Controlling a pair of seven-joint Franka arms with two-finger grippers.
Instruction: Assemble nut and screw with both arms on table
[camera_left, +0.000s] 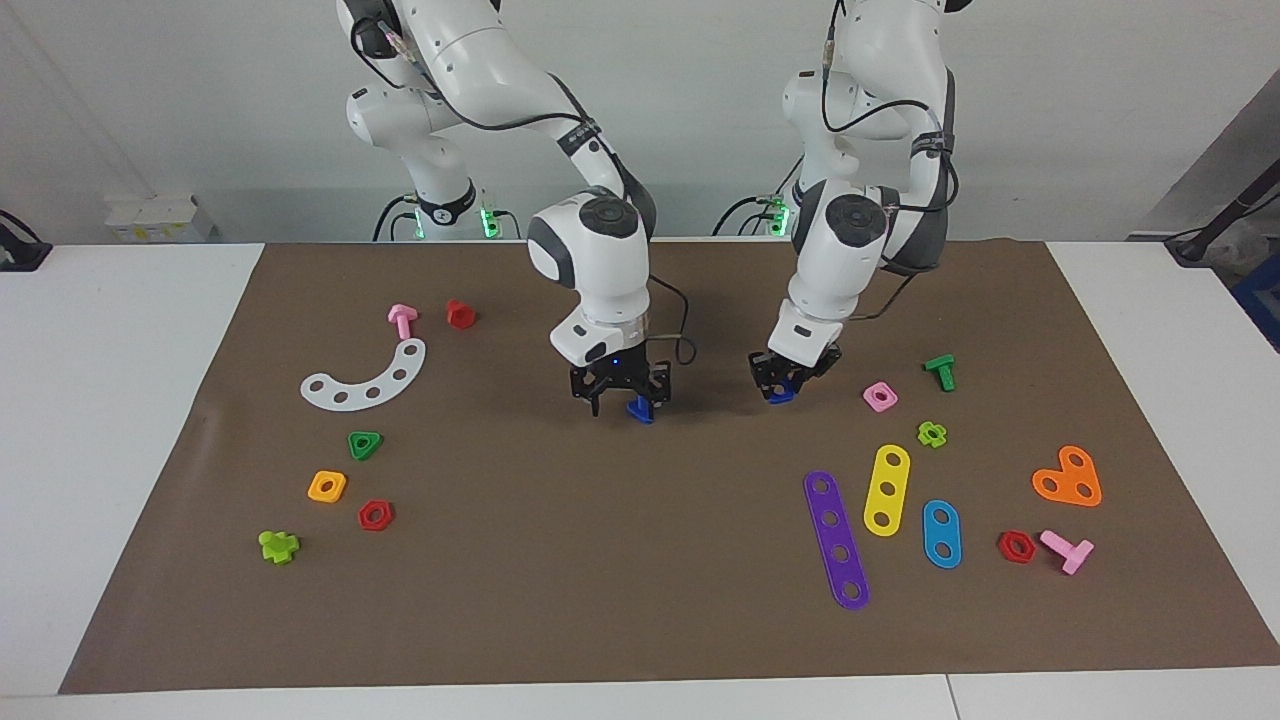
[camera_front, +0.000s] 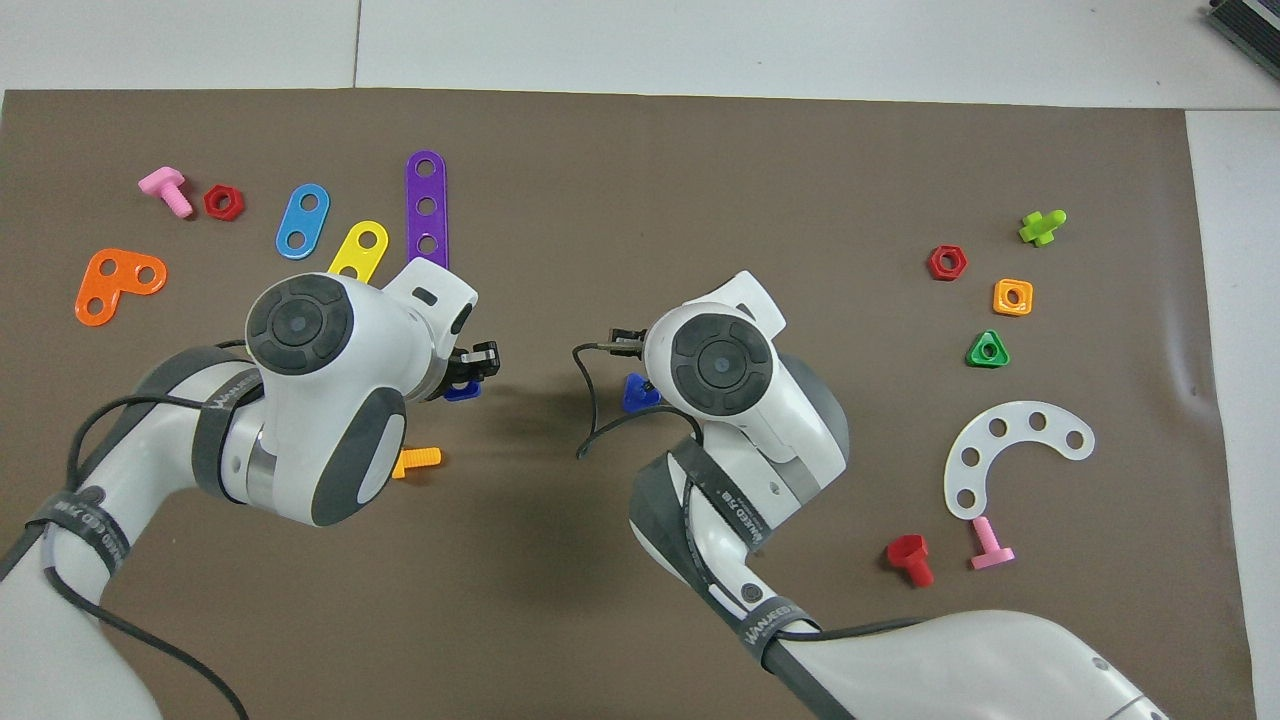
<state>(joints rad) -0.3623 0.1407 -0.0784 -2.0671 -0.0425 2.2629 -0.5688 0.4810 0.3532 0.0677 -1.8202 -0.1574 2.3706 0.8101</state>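
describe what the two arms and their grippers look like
Both arms are glossy white with rounded grey joint caps, grey bands bearing white lettering, and loose black cables. The left gripper and right gripper are small, black and two-fingered. Green lights glow at the bases.

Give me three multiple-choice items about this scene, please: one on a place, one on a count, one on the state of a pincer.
1. At which end of the mat does the pink square nut lie?
A) the left arm's
B) the right arm's
C) the middle

2. How many red hexagonal nuts lie on the mat?
A) one
B) two
C) four

3. The left pincer is:
A) open and empty
B) shut on the blue nut
C) out of view

Answers: 1 A, it lies on the left arm's side. 2 B, one lies toward each end. 3 B, the blue piece sits between its fingertips.
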